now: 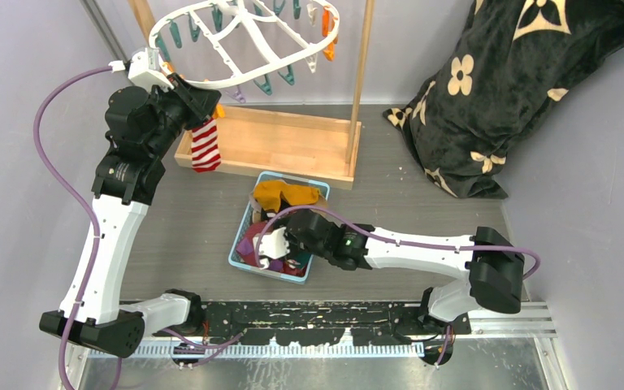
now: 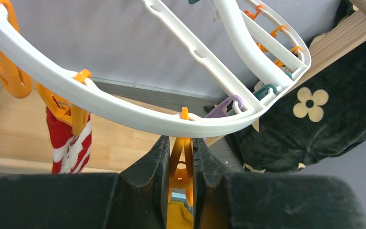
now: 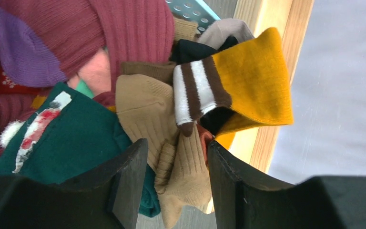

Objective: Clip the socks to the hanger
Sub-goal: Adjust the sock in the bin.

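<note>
Wrist cams only: L gripper (image 2: 181, 144) clamps orange clip (image 2: 180, 168), R gripper (image 3: 177, 146) apart astride socks (image 3: 142, 102).

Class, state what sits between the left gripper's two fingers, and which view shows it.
An orange clip hanging from the rim of the hanger sits pinched between the fingers of the left gripper, seen in the left wrist view.
</note>
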`<state>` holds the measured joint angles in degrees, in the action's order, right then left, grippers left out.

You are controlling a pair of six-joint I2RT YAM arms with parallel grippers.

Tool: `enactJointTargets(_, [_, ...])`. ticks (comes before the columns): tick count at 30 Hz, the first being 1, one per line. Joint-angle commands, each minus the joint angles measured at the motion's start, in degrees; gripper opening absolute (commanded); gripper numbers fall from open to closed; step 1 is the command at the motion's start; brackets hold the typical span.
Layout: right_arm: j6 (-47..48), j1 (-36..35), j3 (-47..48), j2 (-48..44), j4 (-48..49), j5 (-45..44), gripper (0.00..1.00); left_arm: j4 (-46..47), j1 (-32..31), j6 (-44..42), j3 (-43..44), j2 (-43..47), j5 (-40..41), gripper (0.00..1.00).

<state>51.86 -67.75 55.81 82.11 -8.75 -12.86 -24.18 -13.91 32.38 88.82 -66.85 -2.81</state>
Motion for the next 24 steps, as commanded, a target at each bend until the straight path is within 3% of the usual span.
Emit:
enactJointTargets(1, [4.22, -0.48, 0.67, -1.89, 2.68, -0.86, 0.55, 1.80, -0.15, -0.47, 1.45, 0.64, -1.04, 0.08])
enactJointTargets(10, [11.05, 1.49, 2.99, -5.44, -1.41, -2.24, 0.54, 1.53, -0.15, -0.48, 1.79, 0.69, -1.07, 0.08])
enactJointTargets(24, [29.68, 0.97, 2.89, 2.04, 8.35, -1.97, 0.55, 1.18, -0.15, -0.13, 1.98, 0.74, -1.11, 0.08])
